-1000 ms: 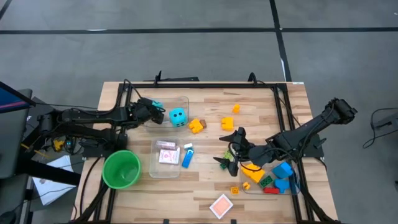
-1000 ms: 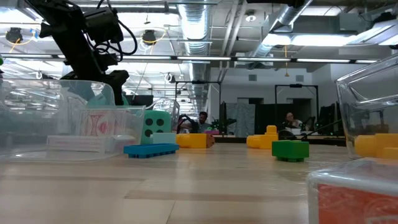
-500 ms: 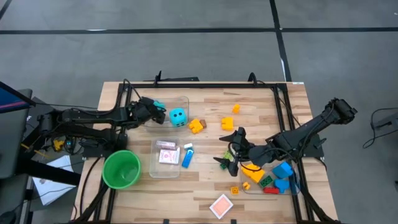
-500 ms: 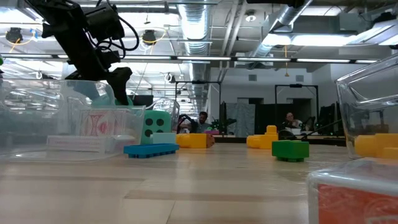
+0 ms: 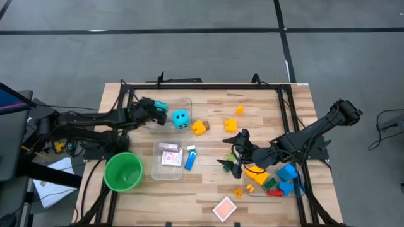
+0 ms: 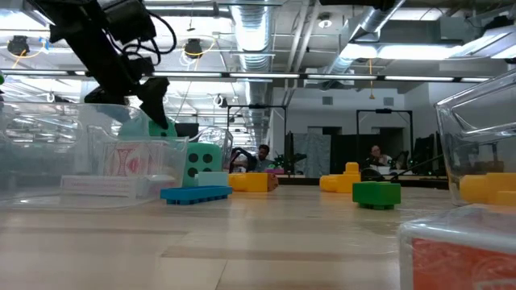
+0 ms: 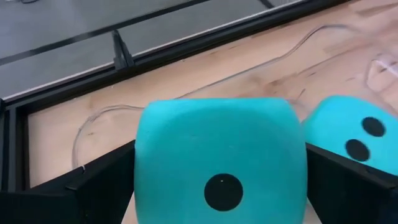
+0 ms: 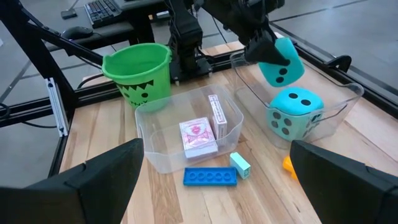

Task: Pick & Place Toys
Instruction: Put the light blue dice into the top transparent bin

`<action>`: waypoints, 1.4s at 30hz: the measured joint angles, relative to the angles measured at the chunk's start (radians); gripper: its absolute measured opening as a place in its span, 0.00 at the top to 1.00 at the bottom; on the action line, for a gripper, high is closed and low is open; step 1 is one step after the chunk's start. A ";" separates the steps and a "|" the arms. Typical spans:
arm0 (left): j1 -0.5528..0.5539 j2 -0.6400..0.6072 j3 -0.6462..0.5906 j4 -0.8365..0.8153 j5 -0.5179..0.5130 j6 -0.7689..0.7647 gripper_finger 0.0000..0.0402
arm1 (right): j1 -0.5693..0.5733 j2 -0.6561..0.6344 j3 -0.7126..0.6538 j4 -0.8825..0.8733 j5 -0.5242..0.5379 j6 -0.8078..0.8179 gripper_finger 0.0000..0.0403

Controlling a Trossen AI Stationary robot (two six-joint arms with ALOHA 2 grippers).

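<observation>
Two dice in your high view: left gripper (image 5: 158, 106) holds one die (image 5: 160, 105) over the far bin (image 5: 187, 101), fingers wide but pinching it; second die (image 5: 180, 118) sits in that bin. Right gripper (image 5: 230, 151) hangs spread and empty near the mid-table bricks.

Low view: you see the left gripper (image 6: 155, 103) raised above the bin wall (image 6: 48, 121), second die (image 6: 203, 165) behind a blue brick (image 6: 196, 194); a green brick (image 6: 376, 193) sits farther right.

Left wrist: held die (image 7: 221, 163) fills the gap between the fingers (image 7: 93, 186), one dot facing you; second die (image 7: 354, 137) beside.

Right wrist: held die (image 8: 281, 62) is above the second die (image 8: 293, 112); cards (image 8: 198, 135) lie in the near bin (image 8: 146, 115), cup (image 8: 137, 76) beyond.
</observation>
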 joint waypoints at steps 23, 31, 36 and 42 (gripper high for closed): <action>-0.069 -0.102 0.003 -0.085 0.004 -0.018 0.00 | 0.000 0.000 0.000 -0.006 -0.007 0.010 0.02; -0.080 -0.113 -0.002 -0.096 -0.023 -0.016 0.00 | 0.001 0.000 0.000 -0.005 -0.008 0.010 0.02; -0.082 -0.104 -0.004 -0.067 -0.031 0.044 0.00 | 0.000 0.000 0.000 -0.004 -0.008 0.009 0.02; -0.095 -0.109 -0.010 -0.070 -0.021 0.030 0.00 | 0.000 0.000 0.000 -0.004 -0.023 0.014 0.02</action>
